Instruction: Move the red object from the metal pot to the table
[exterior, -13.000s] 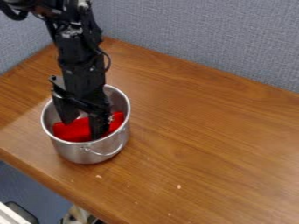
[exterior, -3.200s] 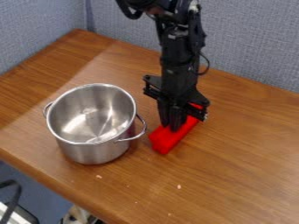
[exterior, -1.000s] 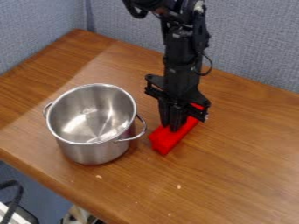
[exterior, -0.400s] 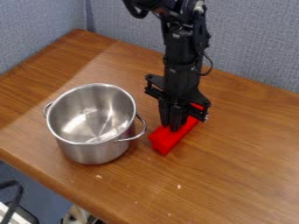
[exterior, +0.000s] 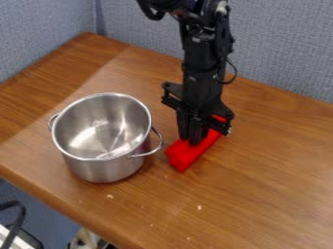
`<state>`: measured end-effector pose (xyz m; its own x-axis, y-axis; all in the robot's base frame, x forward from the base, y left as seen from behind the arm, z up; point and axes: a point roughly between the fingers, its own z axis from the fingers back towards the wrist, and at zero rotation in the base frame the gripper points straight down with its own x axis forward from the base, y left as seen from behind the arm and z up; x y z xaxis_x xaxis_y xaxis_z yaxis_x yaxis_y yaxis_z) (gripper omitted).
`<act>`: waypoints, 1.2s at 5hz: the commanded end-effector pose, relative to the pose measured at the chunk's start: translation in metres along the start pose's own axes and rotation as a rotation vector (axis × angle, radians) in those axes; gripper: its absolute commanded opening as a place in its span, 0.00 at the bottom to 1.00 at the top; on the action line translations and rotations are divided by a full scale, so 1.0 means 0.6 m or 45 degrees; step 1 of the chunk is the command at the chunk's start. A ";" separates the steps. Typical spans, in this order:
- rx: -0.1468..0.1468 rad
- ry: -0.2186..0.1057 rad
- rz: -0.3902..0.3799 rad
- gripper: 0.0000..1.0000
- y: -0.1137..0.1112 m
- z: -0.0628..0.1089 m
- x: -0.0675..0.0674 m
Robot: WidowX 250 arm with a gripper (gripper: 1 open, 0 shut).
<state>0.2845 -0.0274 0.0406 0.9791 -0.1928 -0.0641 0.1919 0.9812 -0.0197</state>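
Your end effector point(exterior: 194, 137) stands clamped on the red block point(exterior: 192, 151), which rests on the table point(exterior: 267, 175) just beside the empty pot point(exterior: 101, 136); lift before releasing and you risk dragging it against the pot.

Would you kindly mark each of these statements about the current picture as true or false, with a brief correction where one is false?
1. The red object lies on the table. True.
2. The metal pot holds the red object. False: the pot is empty, and the object sits outside it, to its right in the picture.
3. The end effector points down and is closed on the red object. True.
4. The pot lies tipped on its side. False: it stands upright with its opening facing up.
5. The red object rests beside the pot, near its rim. True.
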 end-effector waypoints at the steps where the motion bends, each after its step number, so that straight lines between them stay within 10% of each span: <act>1: -0.017 0.109 -0.012 0.00 0.003 -0.032 -0.017; 6: -0.066 0.168 0.002 0.00 0.002 -0.021 -0.032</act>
<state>0.2737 -0.0279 0.0422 0.9683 -0.2080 -0.1387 0.2006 0.9775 -0.0649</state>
